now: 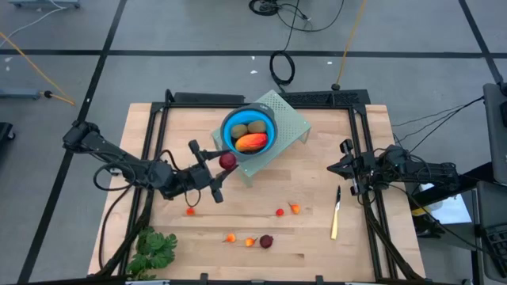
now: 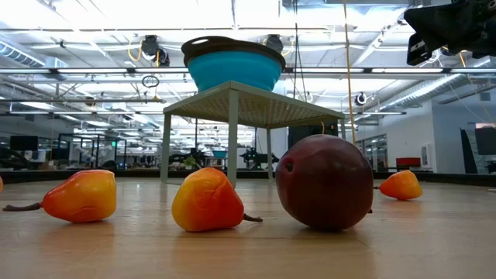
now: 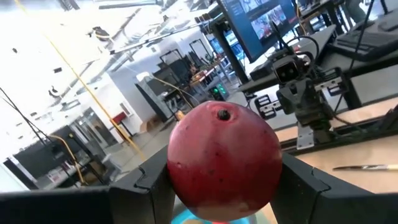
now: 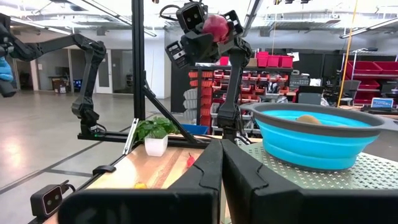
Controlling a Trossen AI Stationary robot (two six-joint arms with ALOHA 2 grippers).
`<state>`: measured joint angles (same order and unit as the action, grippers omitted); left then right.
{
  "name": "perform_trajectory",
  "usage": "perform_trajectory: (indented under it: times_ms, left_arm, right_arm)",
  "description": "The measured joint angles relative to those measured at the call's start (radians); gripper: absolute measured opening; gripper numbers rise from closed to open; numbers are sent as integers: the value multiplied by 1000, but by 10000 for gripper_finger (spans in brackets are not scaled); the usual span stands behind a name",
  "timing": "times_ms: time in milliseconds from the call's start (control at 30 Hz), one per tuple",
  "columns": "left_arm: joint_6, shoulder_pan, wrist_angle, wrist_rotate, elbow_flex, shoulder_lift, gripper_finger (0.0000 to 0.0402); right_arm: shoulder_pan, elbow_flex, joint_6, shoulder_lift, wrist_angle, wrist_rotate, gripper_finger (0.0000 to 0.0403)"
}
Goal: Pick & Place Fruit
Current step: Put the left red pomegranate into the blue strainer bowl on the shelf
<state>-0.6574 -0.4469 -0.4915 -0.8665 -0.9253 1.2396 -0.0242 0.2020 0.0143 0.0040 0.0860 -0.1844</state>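
My left gripper [image 1: 224,165] is shut on a dark red ball [image 1: 228,161], held in the air just near-left of the blue bowl [image 1: 249,131]. The bowl stands on a pale green raised stand [image 1: 289,119] and holds two brown-green ovals [image 1: 248,126] and a long orange-red fruit [image 1: 252,142]. A second dark red ball [image 1: 266,241] and several tiny orange and red pieces [image 1: 230,237] lie on the wooden table toward its near edge. My right gripper [image 1: 342,167] waits shut at the table's right side. My left gripper pinches the dark red ball's two opposite sides [image 3: 180,180] between its two fingers [image 3: 146,190]. The fingers come about level from the table's left. The ball is lifted clear, higher than the bowl's rim [image 4: 311,115], its stem dimple [image 3: 222,114] pointing roughly up.
A slim yellow-handled knife [image 1: 336,214] lies near the right arm. A green leafy bunch [image 1: 154,249] sits at the near left corner. Black frame rails [image 1: 154,142] run along the table's left, right and far sides. Bare wood lies between the stand and the scattered pieces.
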Motion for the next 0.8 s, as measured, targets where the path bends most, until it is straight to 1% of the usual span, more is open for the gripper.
perform_trajectory:
  times_ms: [100,267,533,600,700,800]
  left_arm:
    - [85,0,0,0,0,0,198]
    - [326,14,0,0,0,0,198]
    - [590,92,0,1,0,0,198]
    - [618,114,0,2,0,0,198]
    - [618,140,0,2,0,0,198]
    - [631,167,1,33,0,0,198]
  right_arm:
    - [0,0,0,0,0,0,0]
    - [0,0,0,0,0,0,0]
    - [0,0,0,0,0,0,0]
    - [0,0,0,0,0,0,0]
    - [0,0,0,0,0,0,0]
    - [0,0,0,0,0,0,0]
